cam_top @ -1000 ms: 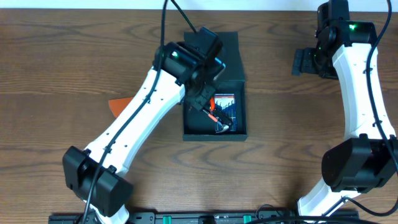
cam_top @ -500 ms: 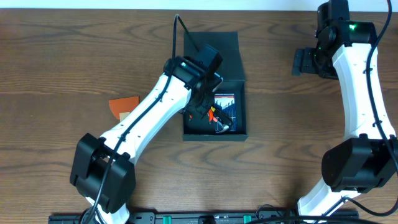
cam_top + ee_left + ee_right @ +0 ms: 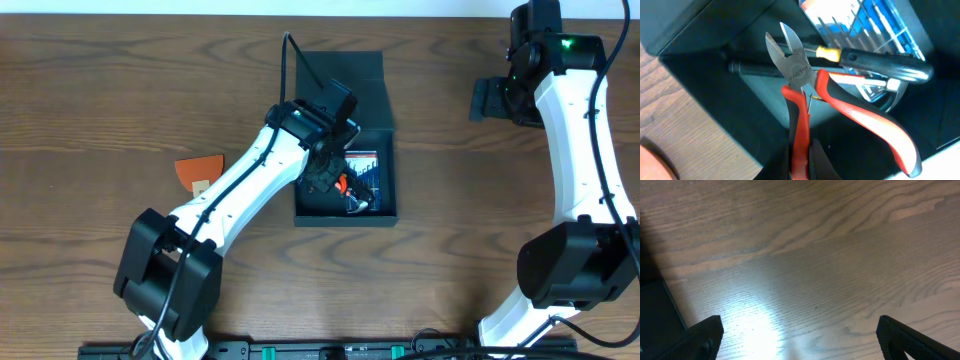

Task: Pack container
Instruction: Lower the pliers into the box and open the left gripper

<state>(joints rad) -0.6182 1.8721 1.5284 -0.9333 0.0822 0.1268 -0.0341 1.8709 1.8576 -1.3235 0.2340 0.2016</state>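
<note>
- Brown wood-grain table point(image 3: 120, 90) carries the dark teal-green, rigid rectangular container point(image 3: 345, 218) near its middle. Its hinged flap lid point(image 3: 345, 75) lies open toward the far side.
- Over the last second the left arm has swung round and reached deeper over the box. The left hand point(image 3: 330, 178) now sits above the cavity's left part.
- That hand is clamped on one handle of the red-and-black-handled steel side cutters point(image 3: 800, 75). The other handle splays free, and the steel jaws point toward the far wall.
- Whether the cutters touch the floor yet, I cannot tell. Placing looks still under way, with some lowering and the release left.
- Room is tight. The box's left wall is just beside the cutters, while the blue-cased screwdriver set point(image 3: 865, 20) and a black-handled tool point(image 3: 880, 57) with a yellow collar fill the right side.
- The right hand point(image 3: 800, 325) has not moved. It hangs with fingers spread wide and holding nothing, over bare table well to the right.
- An orange wedge point(image 3: 198, 172) lies on the table left of the box, well apart, and is probably still to pack.
</note>
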